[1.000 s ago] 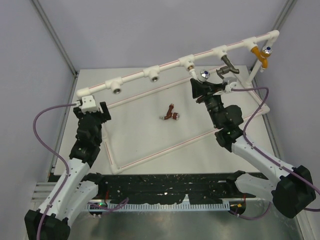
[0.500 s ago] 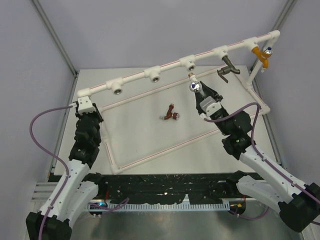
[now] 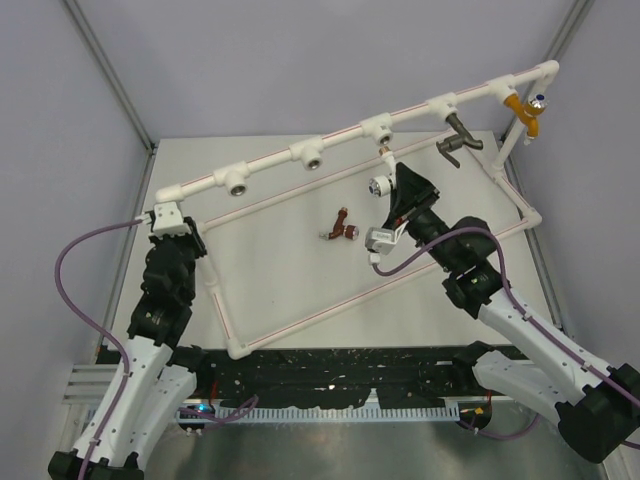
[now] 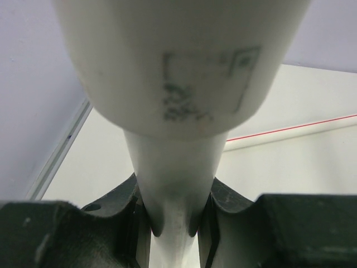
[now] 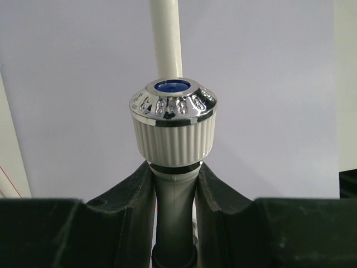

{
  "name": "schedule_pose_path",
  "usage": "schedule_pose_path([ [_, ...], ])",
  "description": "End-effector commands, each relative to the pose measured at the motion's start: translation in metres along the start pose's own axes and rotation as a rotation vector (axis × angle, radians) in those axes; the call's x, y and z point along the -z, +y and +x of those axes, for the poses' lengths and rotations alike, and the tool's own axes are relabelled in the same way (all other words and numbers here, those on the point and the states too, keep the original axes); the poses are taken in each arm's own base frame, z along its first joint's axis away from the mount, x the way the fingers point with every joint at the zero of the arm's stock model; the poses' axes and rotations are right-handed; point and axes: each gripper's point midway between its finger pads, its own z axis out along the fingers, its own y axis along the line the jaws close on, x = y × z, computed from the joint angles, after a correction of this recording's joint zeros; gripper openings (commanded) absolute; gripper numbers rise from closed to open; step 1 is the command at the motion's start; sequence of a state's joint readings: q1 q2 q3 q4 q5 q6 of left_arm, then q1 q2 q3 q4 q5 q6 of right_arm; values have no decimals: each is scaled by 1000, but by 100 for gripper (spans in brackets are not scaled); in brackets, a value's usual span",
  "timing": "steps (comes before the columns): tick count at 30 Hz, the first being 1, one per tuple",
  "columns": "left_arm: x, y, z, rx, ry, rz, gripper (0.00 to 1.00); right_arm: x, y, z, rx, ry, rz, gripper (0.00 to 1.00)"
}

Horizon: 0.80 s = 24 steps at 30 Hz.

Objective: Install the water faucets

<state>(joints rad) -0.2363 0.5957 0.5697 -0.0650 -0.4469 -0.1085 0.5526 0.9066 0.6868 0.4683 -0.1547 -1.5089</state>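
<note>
Two sets of fingers are each closed on something. The left gripper pinches an upright white pipe between both pads. A broad white fitting bulges just past the tips and blocks most of that view.

The right gripper clamps the pale stem of the white faucet. Its long axis runs straight out past the fingertips and ends in a brass threaded inlet; a ribbed knob with a silver cap and blue centre sticks out to the side. A thin white tube stands directly beyond the knob.

From above, the held faucet sits just below a tee socket of the raised rail; contact cannot be told. On the knob side of the right fingers, well apart, the reddish-brown faucet lies flat on the table, with open surface all round it inside the pipe frame.

Along the rail on the other side of those fingers, a dark grey tap hangs from its socket. An orange tap hangs farther on, near the corner post.
</note>
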Motion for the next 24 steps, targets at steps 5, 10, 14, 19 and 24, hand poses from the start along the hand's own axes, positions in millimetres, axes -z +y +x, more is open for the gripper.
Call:
schedule_pose_path([
  [5,3,1,16,-7,80,-4,0,-8,-50,1,246,30,74,5],
  [10,3,0,15,-7,79,0,0,-16,-44,8,247,48,46,5],
  [14,4,1,13,-13,71,0,0,-19,-38,13,241,60,31,5],
  [19,4,0,9,-25,61,9,0,-18,-26,20,240,78,6,5],
  [24,3,3,5,-72,52,1,0,-13,-20,28,224,105,4,5],
])
